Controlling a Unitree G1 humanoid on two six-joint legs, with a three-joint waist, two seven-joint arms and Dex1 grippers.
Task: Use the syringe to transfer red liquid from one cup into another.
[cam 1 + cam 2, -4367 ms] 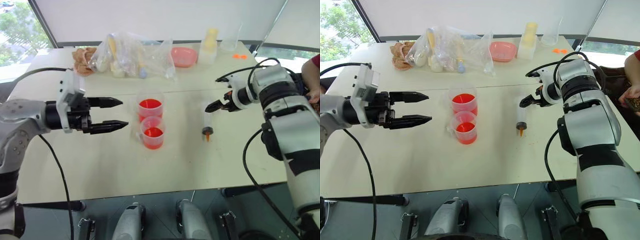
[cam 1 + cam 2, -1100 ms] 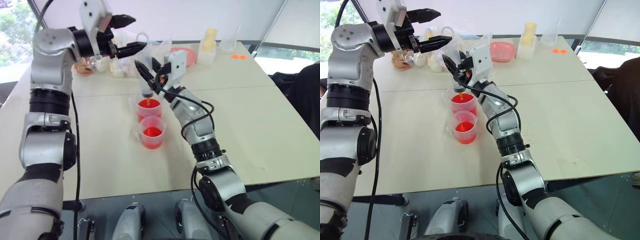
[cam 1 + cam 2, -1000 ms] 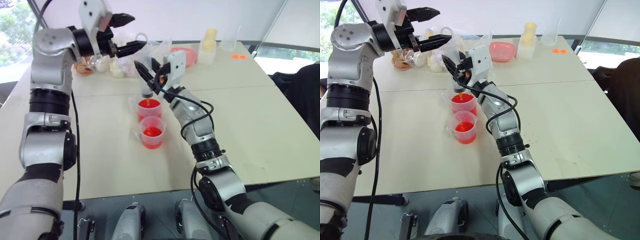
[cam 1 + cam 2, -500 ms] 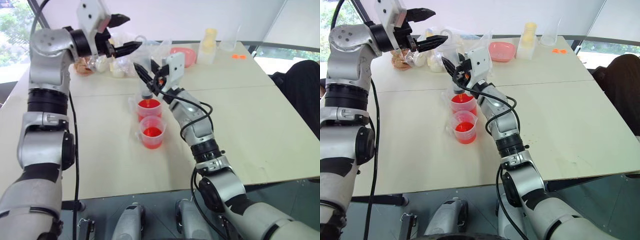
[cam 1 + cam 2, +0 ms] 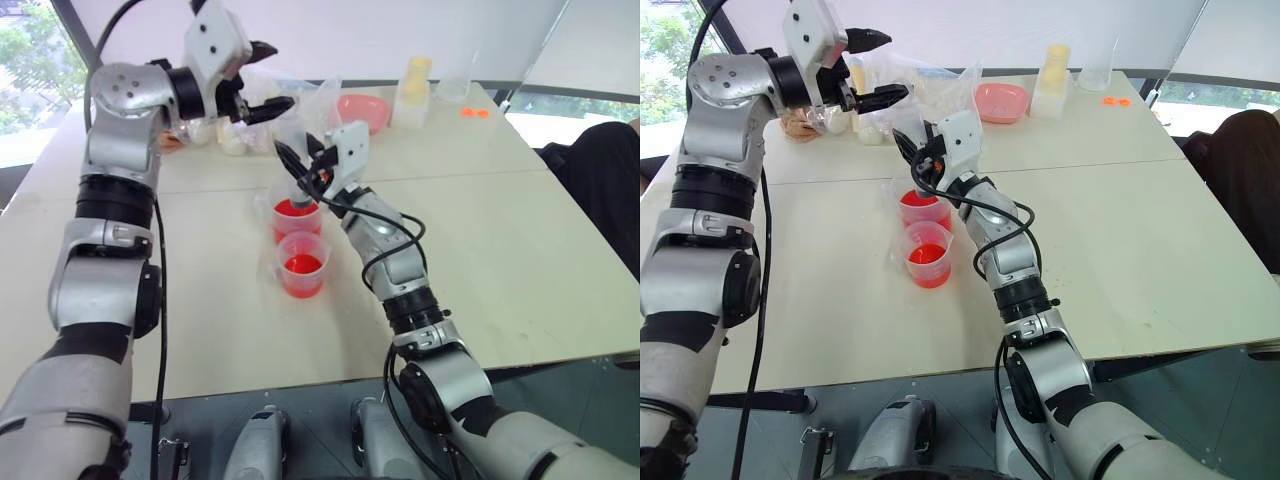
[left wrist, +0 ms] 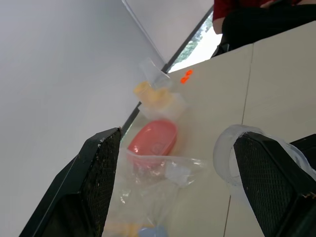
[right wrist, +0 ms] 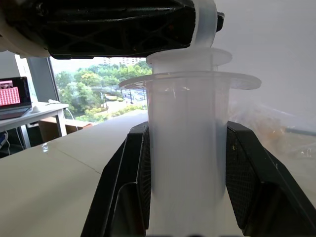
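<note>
Two clear cups stand mid-table, the far cup point(image 5: 297, 213) and the near cup point(image 5: 303, 266), each holding red liquid point(image 5: 302, 264). My right gripper point(image 5: 292, 160) is shut on the barrel of the clear syringe point(image 7: 190, 148) and holds it upright over the far cup, with the tip down in that cup. My left gripper point(image 5: 270, 77) is open just above and behind the top of the syringe. The plunger's clear ring point(image 6: 231, 150) lies between the left fingers point(image 6: 96, 182), close to one of them. In the right wrist view a left finger point(image 7: 113, 24) lies across the white plunger top.
Clear plastic bags point(image 5: 300, 105) of small items lie at the table's back, with a pink dish point(image 5: 366, 110), a pale yellow bottle point(image 5: 418, 80) and an empty clear cup point(image 5: 456, 88) beside them. A person in dark clothes point(image 5: 598, 170) sits at the right edge.
My left gripper has moved right and up to the plunger top. The right gripper has lifted the syringe from the table and brought it over the far cup.
</note>
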